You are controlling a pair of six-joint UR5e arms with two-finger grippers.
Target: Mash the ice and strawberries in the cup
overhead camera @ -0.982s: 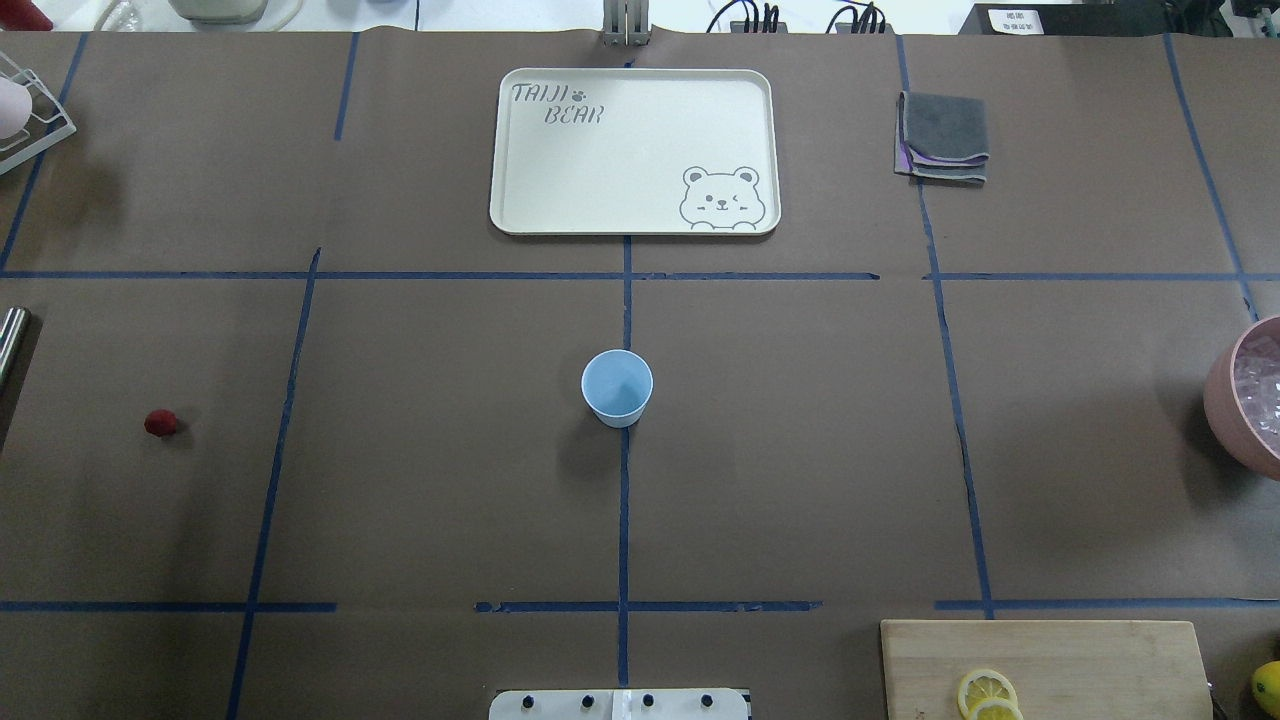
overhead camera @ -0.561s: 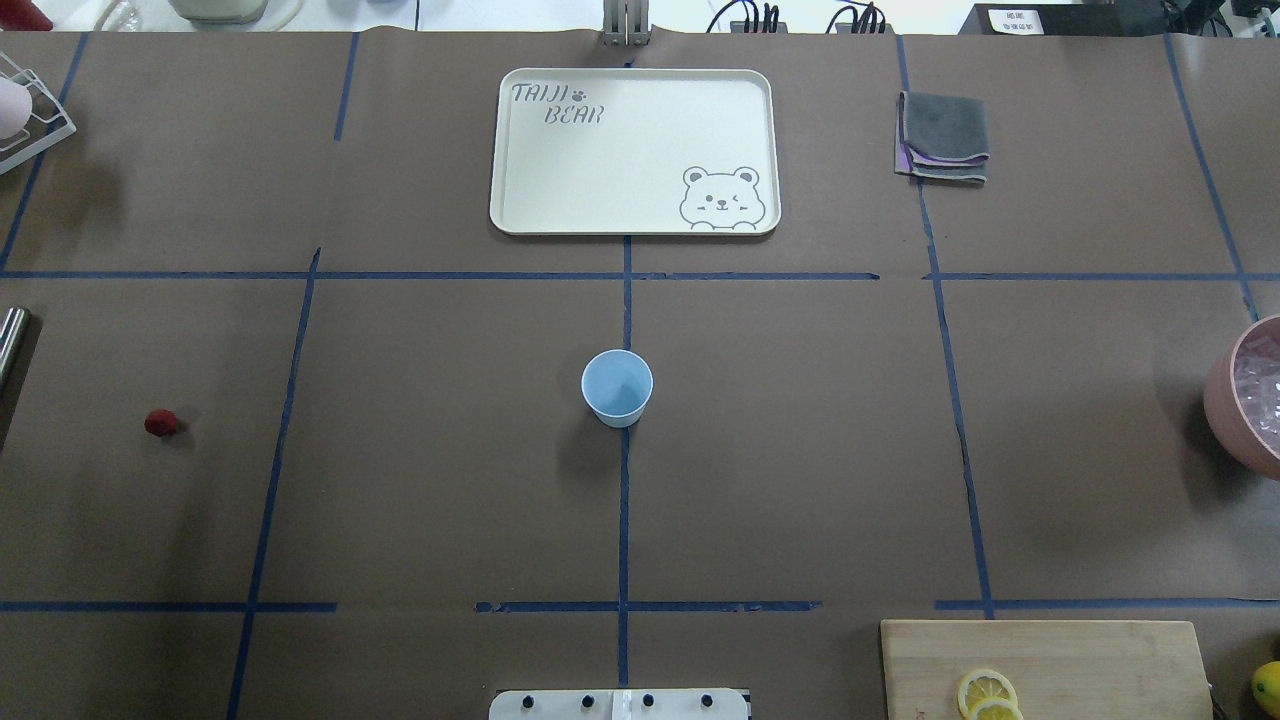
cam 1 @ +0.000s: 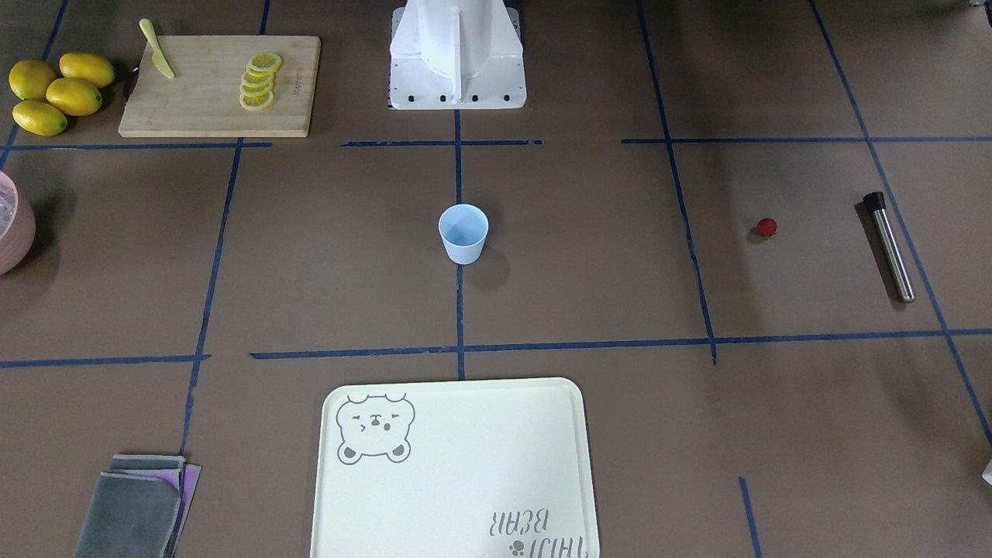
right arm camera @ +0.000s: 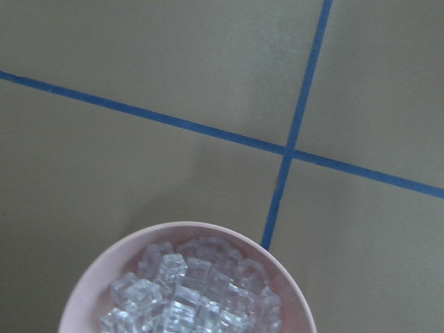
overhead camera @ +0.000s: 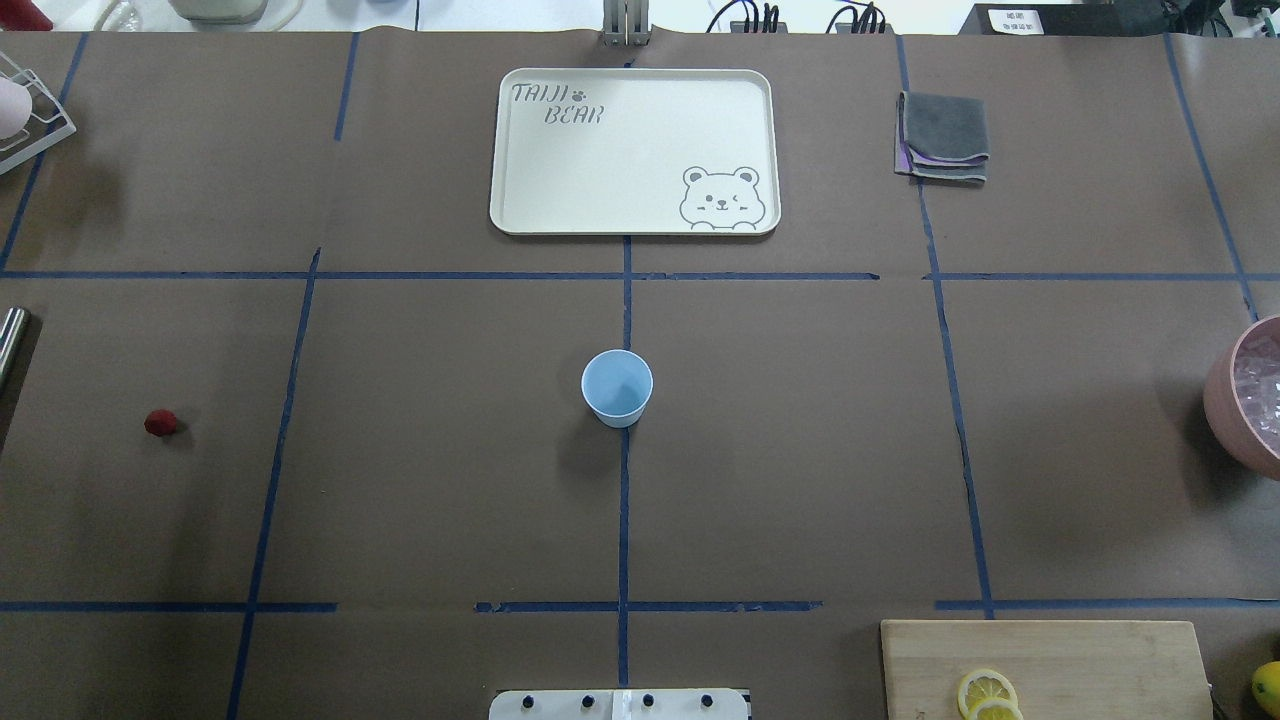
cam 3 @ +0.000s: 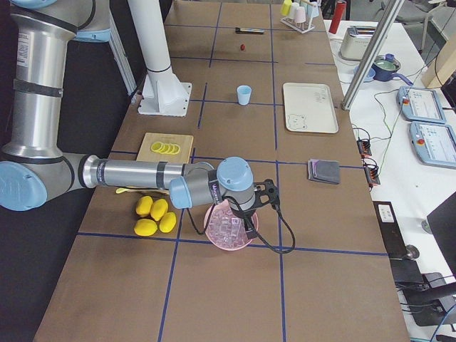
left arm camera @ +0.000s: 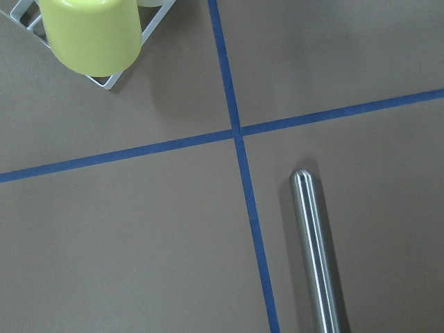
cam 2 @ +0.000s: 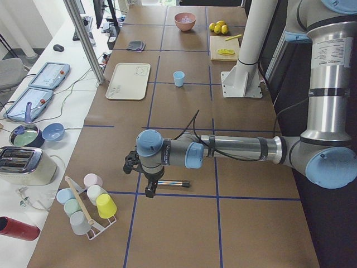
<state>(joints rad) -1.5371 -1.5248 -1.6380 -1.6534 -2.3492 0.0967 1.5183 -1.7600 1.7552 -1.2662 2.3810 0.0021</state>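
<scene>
Fingers of the left gripper (cam 2: 149, 192) and right gripper (cam 3: 249, 231): parted wide. Across the overhead view lie a steel rod (overhead camera: 10, 340), the strawberry (overhead camera: 160, 423), the upright cup (overhead camera: 617, 388) at centre with a tray (overhead camera: 620, 170) beyond it, and a pink bowl (overhead camera: 1225, 400) holding the ice (overhead camera: 1262, 385).

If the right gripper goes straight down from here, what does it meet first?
Probably the ice in the pink bowl: in the side view the right gripper hangs pointing down over it. Exact spot is unclear, so the rim is possible.

L gripper (cam 2: 149, 192), R gripper (cam 3: 250, 232) open; bowl (overhead camera: 1222, 408) cut by edge
</scene>
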